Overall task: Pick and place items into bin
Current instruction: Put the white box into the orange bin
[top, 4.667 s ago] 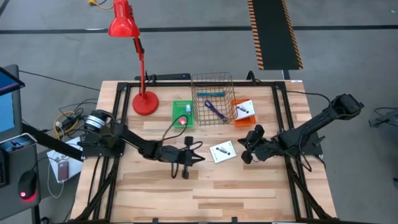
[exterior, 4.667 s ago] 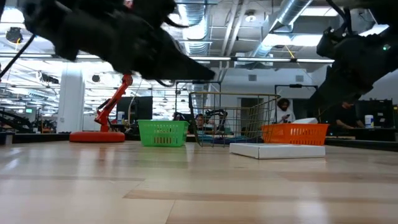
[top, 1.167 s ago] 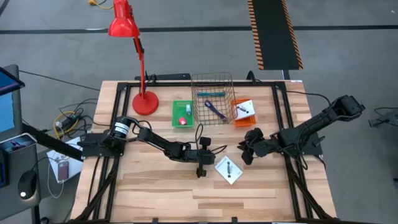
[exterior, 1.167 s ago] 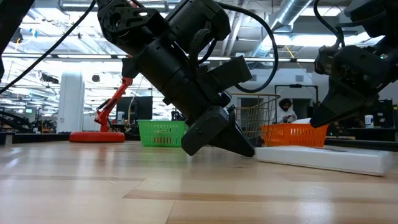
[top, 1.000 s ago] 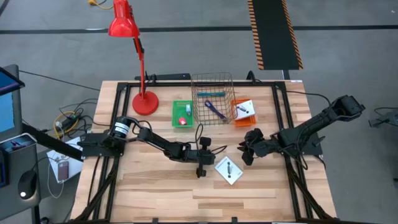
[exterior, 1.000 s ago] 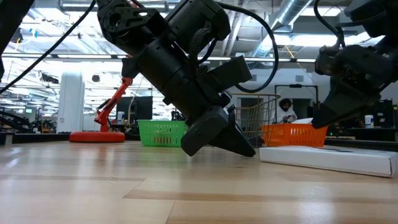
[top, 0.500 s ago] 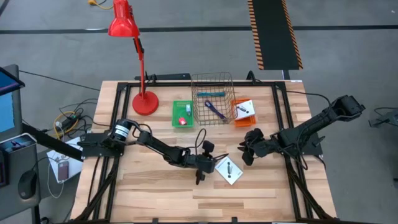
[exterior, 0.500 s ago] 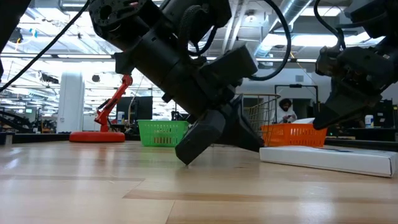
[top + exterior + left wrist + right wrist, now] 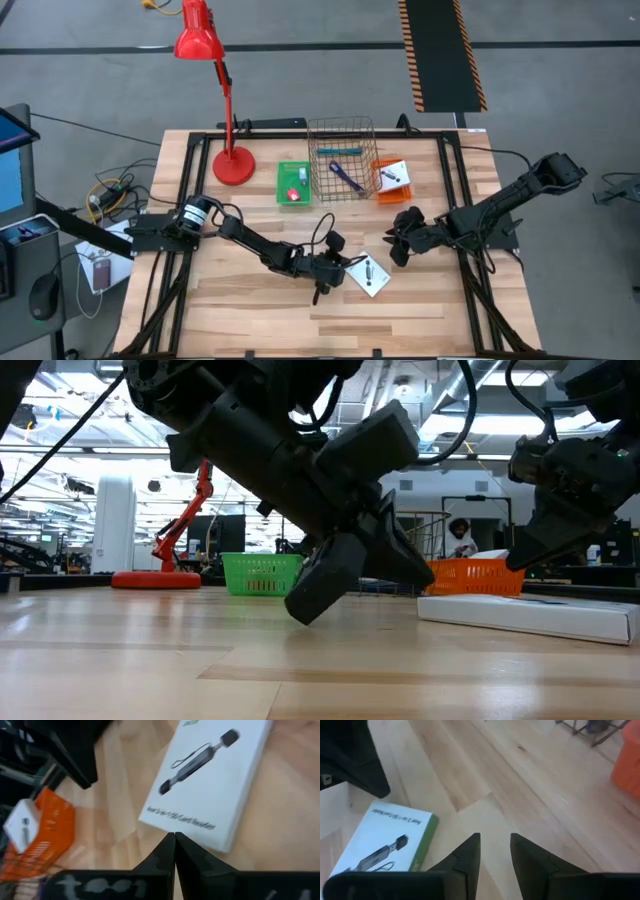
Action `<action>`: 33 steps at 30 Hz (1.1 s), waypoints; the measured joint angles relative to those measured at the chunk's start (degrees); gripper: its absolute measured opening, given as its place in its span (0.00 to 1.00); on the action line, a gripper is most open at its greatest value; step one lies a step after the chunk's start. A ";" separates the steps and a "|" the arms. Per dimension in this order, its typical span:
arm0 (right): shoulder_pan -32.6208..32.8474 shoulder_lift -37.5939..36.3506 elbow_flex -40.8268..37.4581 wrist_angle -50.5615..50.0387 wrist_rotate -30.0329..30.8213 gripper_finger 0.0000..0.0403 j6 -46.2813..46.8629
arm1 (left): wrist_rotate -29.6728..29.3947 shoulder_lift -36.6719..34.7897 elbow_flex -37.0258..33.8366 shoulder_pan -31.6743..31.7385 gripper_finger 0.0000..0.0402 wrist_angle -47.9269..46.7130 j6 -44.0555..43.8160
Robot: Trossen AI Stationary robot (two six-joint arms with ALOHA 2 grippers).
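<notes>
A white boxed card [image 9: 367, 276] with a dark printed pen lies flat on the table near the middle; it also shows in the left wrist view [image 9: 210, 780] and the right wrist view [image 9: 380, 845]. My left gripper [image 9: 333, 272] is shut, low over the table, at the card's left edge. My right gripper [image 9: 398, 247] is open and empty, just right of and beyond the card. A second white card [image 9: 392, 173] lies in the orange bin [image 9: 388, 188]. The teal marker [image 9: 338, 151] and the blue-purple strap [image 9: 347, 178] lie in the wire basket [image 9: 343, 160]. The red block [image 9: 292, 194] is in the green bin [image 9: 293, 183]. My left gripper's shut fingertips [image 9: 174, 837] stand at the card's left edge [image 9: 190, 837], coming at it slanting down from the table's left. I cannot tell whether they touch it. The card lies flat on the table.
The red desk lamp [image 9: 232, 165] stands at the far left of the table. The three bins stand in a row along the far side. Bare wood lies along the near edge [image 9: 330, 330].
My left gripper has gone toward the table's right and near edges, up to the white card, and has turned about its wrist. It stays shut. The card has shifted toward the table's near edge, and my right gripper has opened partway.
</notes>
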 joint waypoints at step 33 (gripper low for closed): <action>24.07 22.21 5.14 10.75 3.54 0.55 -15.25 | 15.47 -0.15 8.37 3.78 0.00 -11.29 -11.16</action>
